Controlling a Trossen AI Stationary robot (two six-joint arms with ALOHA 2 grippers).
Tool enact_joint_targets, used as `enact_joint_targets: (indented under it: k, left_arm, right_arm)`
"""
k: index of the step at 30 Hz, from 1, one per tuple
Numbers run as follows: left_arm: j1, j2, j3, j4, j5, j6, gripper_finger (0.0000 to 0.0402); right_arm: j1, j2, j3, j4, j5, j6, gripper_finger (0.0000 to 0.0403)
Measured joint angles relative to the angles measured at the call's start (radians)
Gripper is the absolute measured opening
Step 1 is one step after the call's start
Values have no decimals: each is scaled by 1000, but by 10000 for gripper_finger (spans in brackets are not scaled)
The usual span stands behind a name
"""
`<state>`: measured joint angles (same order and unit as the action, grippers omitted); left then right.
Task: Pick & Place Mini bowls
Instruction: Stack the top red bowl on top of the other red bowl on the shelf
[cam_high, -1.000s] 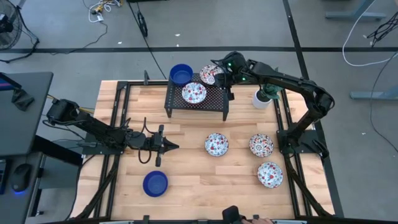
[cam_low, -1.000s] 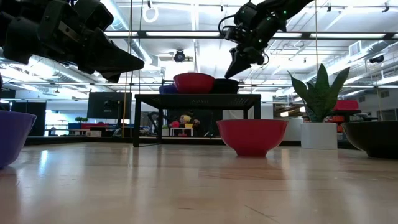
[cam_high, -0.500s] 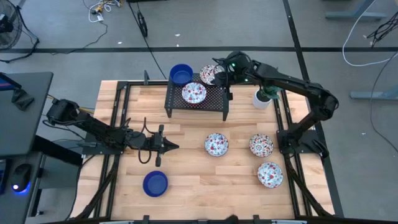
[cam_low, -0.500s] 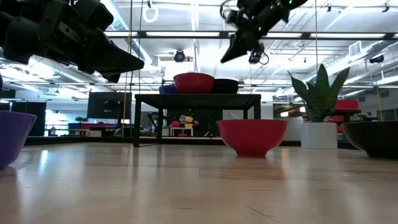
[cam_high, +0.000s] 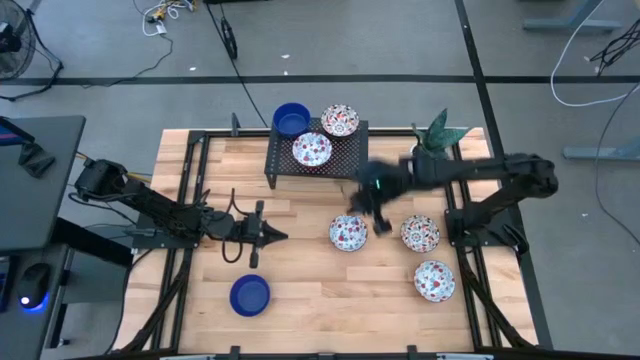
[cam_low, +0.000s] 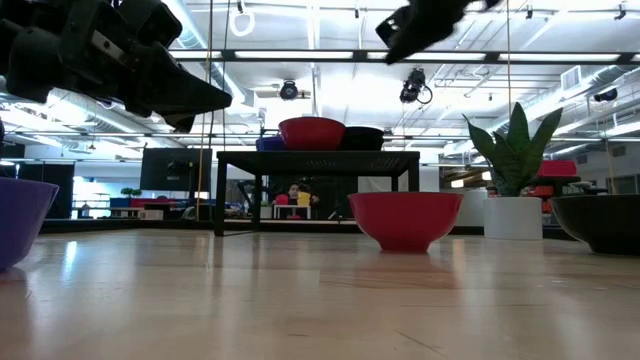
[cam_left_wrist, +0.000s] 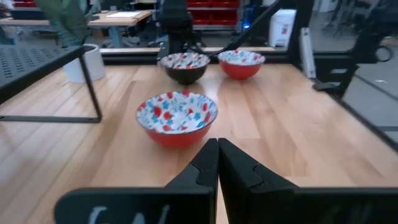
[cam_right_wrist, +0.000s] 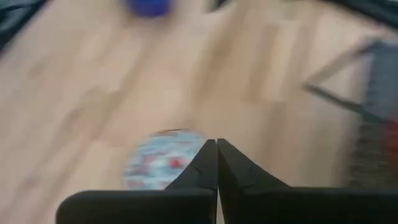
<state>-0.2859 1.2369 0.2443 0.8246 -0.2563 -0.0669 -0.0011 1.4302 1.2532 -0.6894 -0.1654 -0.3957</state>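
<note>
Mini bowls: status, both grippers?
Right gripper shut, empty, above floral bowl mid-table. Left gripper shut, idle at table's left. Three bowls on black rack; nothing blocking.

No text, label, brand, number or sign can be read anywhere in these views, on the bowls or elsewhere.

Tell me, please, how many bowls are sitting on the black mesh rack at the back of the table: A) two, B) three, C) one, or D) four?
B: the high view shows three bowls on the black rack, namely a blue bowl at its back left corner and two patterned bowls.
</note>
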Motion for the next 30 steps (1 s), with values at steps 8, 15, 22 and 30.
enact_joint_targets:
  k: [8, 15, 22, 30]
  left_arm:
    - [0, 33, 19, 103, 58, 11, 16]
    - [19, 267, 251, 72, 17, 89, 16]
    - [76, 438, 601, -469, 141, 125, 25]
    - [87, 626, 926, -851, 158, 341, 120]
  right_arm:
    - [322, -125, -430, 448, 225, 284, 1]
    - [491, -151, -715, 950, 358, 388, 5]
    - [512, -151, -821, 1078, 485, 395, 7]
    - [498, -151, -839, 1065, 552, 407, 8]
